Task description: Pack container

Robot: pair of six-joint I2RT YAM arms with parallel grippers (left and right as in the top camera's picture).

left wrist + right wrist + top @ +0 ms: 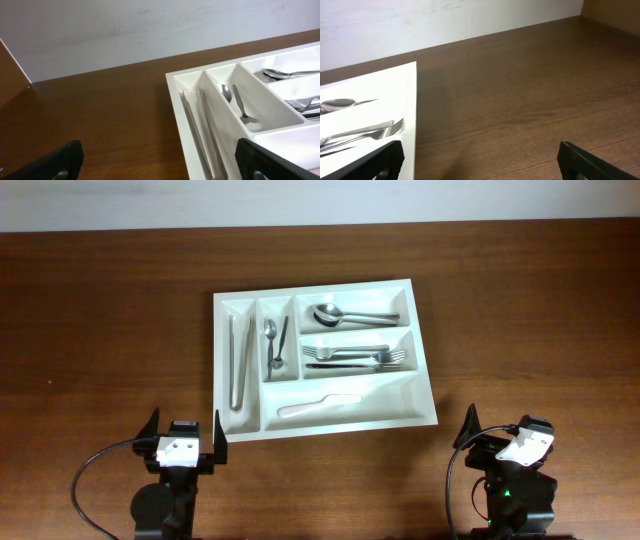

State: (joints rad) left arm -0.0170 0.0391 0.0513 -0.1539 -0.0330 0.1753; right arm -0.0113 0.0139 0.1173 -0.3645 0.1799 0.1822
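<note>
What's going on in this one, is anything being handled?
Nothing is being handled. The large white plastic cutlery tray sits on the brown wooden table and holds cutlery: long metal tongs in the leftmost narrow slot, small spoons beside them, large metal spoons and forks in the long compartments, and a white utensil in the nearest one. The left gripper and right gripper are open and empty, short of the tray.

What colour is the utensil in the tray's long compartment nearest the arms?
The utensil is white, like the tray; clearest in the overhead view.

Both arms [172, 490] black, white wrist blocks [181, 447], looping cables [95, 470]; green light [507, 493], perhaps.
</note>
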